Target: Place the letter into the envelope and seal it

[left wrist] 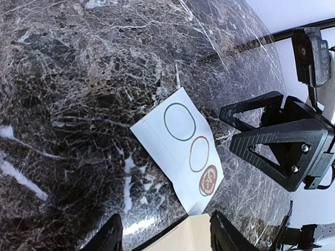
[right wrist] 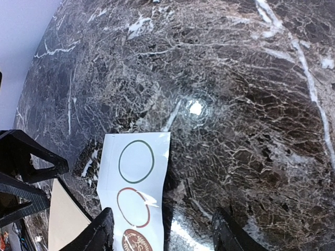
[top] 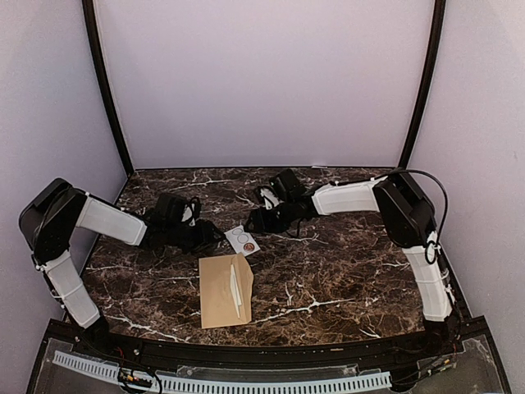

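The tan-brown envelope (top: 220,289) lies flat near the table's front middle, with a thin white strip (top: 235,289) running along its right part. Its corner shows in the left wrist view (left wrist: 191,238) and in the right wrist view (right wrist: 63,217). No separate letter shows. My left gripper (top: 213,237) is open and empty, low over the table just behind the envelope's far corner (left wrist: 166,238). My right gripper (top: 251,219) is open and empty, facing the left one (right wrist: 165,235).
A small white sticker card (top: 242,240) with circles lies between the two grippers, just behind the envelope; it also shows in the left wrist view (left wrist: 180,149) and the right wrist view (right wrist: 135,183). The dark marble table (top: 353,263) ends at black frame posts (top: 107,90).
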Tool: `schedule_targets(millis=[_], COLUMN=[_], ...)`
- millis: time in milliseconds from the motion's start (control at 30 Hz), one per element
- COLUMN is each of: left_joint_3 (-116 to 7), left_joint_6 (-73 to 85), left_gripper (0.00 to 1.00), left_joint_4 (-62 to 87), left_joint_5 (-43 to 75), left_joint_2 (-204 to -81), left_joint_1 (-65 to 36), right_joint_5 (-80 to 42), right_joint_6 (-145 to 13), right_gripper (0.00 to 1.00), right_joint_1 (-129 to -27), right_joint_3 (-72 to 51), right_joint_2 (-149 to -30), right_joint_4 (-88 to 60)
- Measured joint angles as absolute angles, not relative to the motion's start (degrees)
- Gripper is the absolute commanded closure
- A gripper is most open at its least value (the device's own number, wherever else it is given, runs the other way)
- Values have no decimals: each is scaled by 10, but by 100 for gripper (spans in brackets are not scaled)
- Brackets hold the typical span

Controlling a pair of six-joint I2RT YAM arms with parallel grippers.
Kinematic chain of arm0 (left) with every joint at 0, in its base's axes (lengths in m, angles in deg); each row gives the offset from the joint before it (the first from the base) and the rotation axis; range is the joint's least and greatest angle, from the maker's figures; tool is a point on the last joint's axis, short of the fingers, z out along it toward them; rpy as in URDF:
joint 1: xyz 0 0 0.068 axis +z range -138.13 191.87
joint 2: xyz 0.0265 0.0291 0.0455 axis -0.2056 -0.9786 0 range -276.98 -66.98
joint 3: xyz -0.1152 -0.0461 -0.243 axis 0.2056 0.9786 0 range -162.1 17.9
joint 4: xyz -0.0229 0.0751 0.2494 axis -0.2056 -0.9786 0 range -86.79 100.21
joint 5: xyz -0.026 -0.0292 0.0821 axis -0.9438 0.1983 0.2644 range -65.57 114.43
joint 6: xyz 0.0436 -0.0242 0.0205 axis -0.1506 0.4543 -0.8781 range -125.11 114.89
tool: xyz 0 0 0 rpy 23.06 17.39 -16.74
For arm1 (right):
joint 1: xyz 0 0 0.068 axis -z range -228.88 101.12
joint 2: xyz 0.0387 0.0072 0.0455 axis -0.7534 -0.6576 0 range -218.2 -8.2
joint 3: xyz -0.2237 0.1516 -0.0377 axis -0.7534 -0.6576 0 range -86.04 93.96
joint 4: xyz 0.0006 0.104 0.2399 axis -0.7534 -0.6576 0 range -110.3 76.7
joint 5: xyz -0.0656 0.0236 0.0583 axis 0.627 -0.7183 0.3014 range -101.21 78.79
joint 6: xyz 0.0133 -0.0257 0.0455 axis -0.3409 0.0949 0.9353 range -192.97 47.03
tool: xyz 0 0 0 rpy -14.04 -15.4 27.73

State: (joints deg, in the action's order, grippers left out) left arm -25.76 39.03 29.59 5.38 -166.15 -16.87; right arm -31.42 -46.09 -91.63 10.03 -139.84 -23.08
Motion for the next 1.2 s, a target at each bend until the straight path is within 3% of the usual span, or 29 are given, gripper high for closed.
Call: schedule_targets(millis=[467,867,1200], left_joint_3=[-258,-259,-260], left_joint_6=[390,417,438], left_gripper=[48,56,61], left_joint_4=[330,407,453], left_joint_5=[47,2,-22], left_joint_2=[-1693,-1735,-1759], left_joint_1=[-166,-165,-170], right_joint_5=[-333,-376,-420], right_joint_6=[-459,-443,-408], right_gripper=[42,54,59], right_joint_1=[-915,-913,-911], right_joint_3=[130,123,94], right_joint_2=[-1424,-1433,-1433], right_joint_4=[-233,-203,-151])
